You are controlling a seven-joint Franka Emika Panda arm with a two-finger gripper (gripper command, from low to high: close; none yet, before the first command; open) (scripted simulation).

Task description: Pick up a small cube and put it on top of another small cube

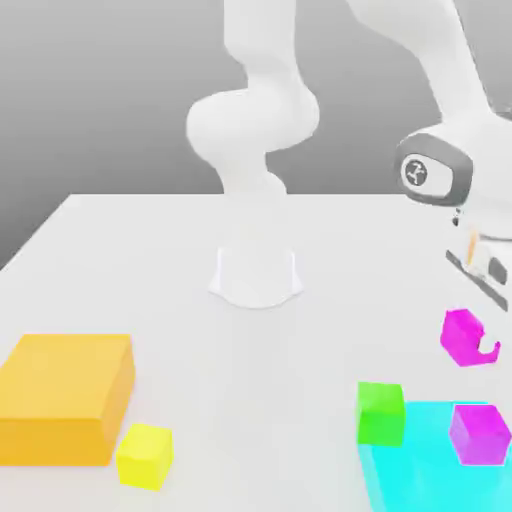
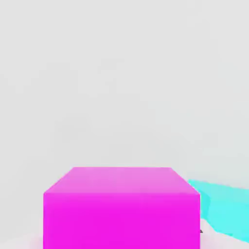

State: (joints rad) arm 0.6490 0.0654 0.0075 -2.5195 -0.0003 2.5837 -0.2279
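The small cube point(image 1: 462, 336), vivid magenta-pink, sits directly under the hand at the exterior view's right. My gripper point(image 1: 470, 312) is shut on it from above. In the hand view the small cube point(image 2: 121, 209) looms close, with pale table behind it. A green cube point(image 1: 381, 412) of the same size stands below it in the exterior view, against the cyan block. A yellow cube point(image 1: 145, 455) lies at the exterior view's lower left.
A large cyan block point(image 1: 415, 475) at the lower right carries a duller violet-purple cube point(image 1: 480, 433); the cyan block point(image 2: 219, 202) also shows beside the held cube. A big orange block point(image 1: 65, 397) sits at the left. The arm's base point(image 1: 255, 275) stands mid-table.
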